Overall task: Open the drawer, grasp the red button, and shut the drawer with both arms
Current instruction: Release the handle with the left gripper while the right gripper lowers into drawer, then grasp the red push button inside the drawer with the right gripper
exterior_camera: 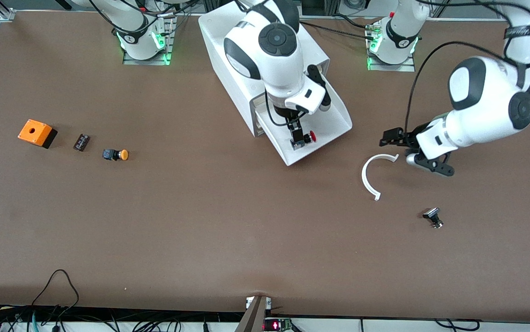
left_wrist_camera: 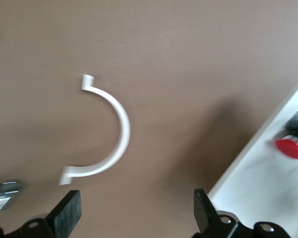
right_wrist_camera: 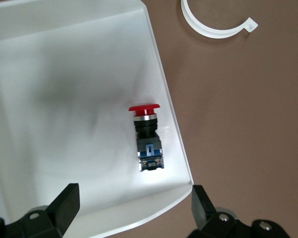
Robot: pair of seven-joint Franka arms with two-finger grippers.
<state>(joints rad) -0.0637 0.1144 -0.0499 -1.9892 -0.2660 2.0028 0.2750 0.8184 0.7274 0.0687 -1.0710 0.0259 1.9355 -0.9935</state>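
The white cabinet (exterior_camera: 228,50) stands at the table's back middle with one drawer (exterior_camera: 334,121) pulled out toward the camera. The red-capped button (exterior_camera: 308,138) with its blue-and-black body lies on its side in the drawer, close to the front wall; it also shows in the right wrist view (right_wrist_camera: 146,139). My right gripper (exterior_camera: 295,133) hangs open and empty over the drawer (right_wrist_camera: 64,99), well above the button, straddling a corner of its rim (right_wrist_camera: 133,208). My left gripper (exterior_camera: 411,151) is open and empty over bare table (left_wrist_camera: 135,213), beside the drawer toward the left arm's end.
A white curved strip (exterior_camera: 372,177) lies on the table by the left gripper (left_wrist_camera: 120,130). A small black-and-grey part (exterior_camera: 433,217) lies nearer the camera. Toward the right arm's end lie an orange box with a hole (exterior_camera: 36,133), a small black piece (exterior_camera: 81,142) and an orange-capped button (exterior_camera: 116,154).
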